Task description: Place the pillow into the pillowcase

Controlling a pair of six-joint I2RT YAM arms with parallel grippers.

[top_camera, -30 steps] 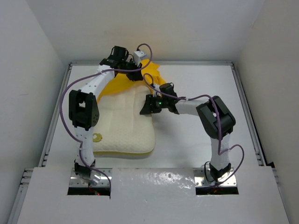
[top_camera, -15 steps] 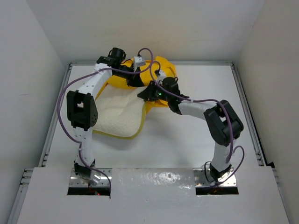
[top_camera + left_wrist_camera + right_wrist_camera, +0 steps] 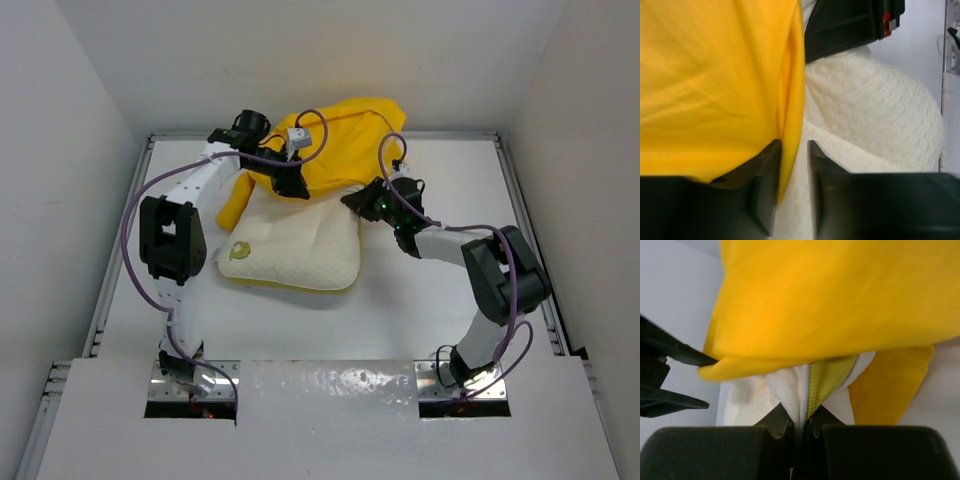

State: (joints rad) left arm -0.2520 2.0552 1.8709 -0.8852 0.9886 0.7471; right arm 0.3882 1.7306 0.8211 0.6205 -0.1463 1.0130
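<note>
The cream-white pillow [image 3: 295, 250] lies on the table, its small yellow emblem [image 3: 238, 251] at the near left. Its far end sits under the bright yellow pillowcase [image 3: 340, 135], which is bunched up at the back. My right gripper [image 3: 358, 200] is shut on the pillow's far right corner; in the right wrist view the jaws [image 3: 800, 420] pinch white fabric and the yellow-green band [image 3: 827, 377] beneath the pillowcase [image 3: 840, 300]. My left gripper [image 3: 290, 186] stands narrowly open [image 3: 792, 145], with the pillowcase [image 3: 710, 75] hem hanging loose in the gap above the pillow [image 3: 865, 110].
White walls close in the table [image 3: 450, 290] on three sides, with a metal rail [image 3: 122, 250] along the left edge and another on the right. Purple cables [image 3: 135, 215] loop off both arms. The right arm's black body [image 3: 850, 25] sits close beside my left fingers.
The right gripper shut on the pillow's corner and drew it back and to the right. The pillowcase rose and billowed at the back. The left jaws have parted slightly.
</note>
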